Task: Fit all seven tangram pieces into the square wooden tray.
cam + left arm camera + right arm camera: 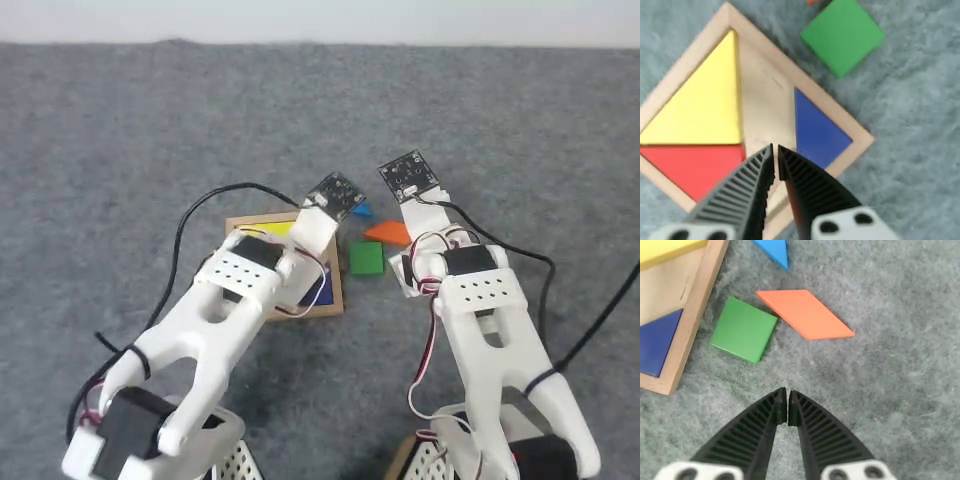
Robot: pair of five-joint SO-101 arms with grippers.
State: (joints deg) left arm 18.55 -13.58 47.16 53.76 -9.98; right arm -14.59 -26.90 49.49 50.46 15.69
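No writing or numbers can be read (wooden tray (827,106) unmarked).

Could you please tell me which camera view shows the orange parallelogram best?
The right wrist view: the orange parallelogram lies whole and unobstructed on the grey mat, beside the green square. The high view shows it small and from afar. The left wrist view catches just a sliver at the frame edge.
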